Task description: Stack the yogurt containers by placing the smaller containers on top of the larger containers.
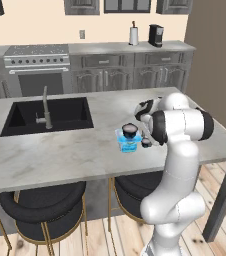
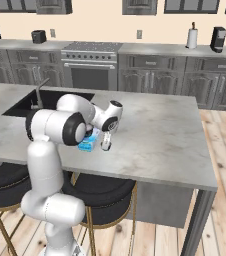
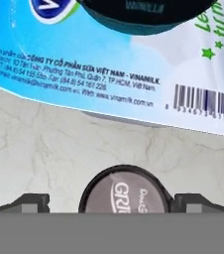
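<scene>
Blue tub (image 1: 129, 145) already carries one cup (image 1: 130, 130); fingers (image 3: 112, 208) straddle the tiny cup (image 3: 126, 194) beside it, spread, not gripping. Off-centre closing could tip it.

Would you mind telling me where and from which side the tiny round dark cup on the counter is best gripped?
Grip the tiny round dark cup across its curved side walls, coming straight down from above: it stands upright, pale top up, between the open end effector fingers, apart from the light-blue tub.
</scene>
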Controlling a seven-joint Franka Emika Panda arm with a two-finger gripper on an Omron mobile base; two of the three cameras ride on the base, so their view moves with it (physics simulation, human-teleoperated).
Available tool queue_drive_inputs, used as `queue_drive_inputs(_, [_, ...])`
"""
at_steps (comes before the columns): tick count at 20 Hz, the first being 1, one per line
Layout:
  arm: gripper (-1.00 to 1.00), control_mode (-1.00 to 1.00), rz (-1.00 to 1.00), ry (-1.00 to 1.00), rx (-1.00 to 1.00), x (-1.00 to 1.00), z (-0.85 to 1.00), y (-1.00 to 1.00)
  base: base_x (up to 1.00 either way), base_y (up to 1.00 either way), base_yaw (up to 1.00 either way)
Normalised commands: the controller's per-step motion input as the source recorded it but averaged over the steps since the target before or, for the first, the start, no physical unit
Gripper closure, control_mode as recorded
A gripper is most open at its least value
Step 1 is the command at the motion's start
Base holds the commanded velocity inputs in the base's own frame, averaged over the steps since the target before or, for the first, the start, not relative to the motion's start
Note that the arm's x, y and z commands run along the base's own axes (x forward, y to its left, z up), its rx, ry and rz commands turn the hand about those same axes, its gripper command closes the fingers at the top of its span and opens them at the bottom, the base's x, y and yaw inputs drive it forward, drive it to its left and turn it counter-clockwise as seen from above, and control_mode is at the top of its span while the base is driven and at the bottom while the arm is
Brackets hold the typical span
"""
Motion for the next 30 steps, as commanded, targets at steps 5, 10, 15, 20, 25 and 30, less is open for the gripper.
queue_drive_inputs(5, [-1.00,-1.00,0.00,0.00,0.00,0.11,-0.10,0.00,0.00,0.00,0.00])
queue_drive_inputs(10, [-1.00,-1.00,0.00,0.00,0.00,0.11,-0.09,0.00,0.00,0.00,0.00])
queue_drive_inputs(15, [-1.00,-1.00,0.00,0.00,0.00,0.11,-0.08,0.00,0.00,0.00,0.00])
queue_drive_inputs(20, [-1.00,-1.00,0.00,0.00,0.00,0.08,-0.06,0.00,0.00,0.00,0.00])
queue_drive_inputs(25, [-1.00,-1.00,0.00,0.00,0.00,0.02,-0.04,-0.02,0.00,0.00,0.00])
queue_drive_inputs(30, [-1.00,-1.00,0.00,0.00,0.00,0.04,-0.02,0.00,0.00,0.00,0.00])
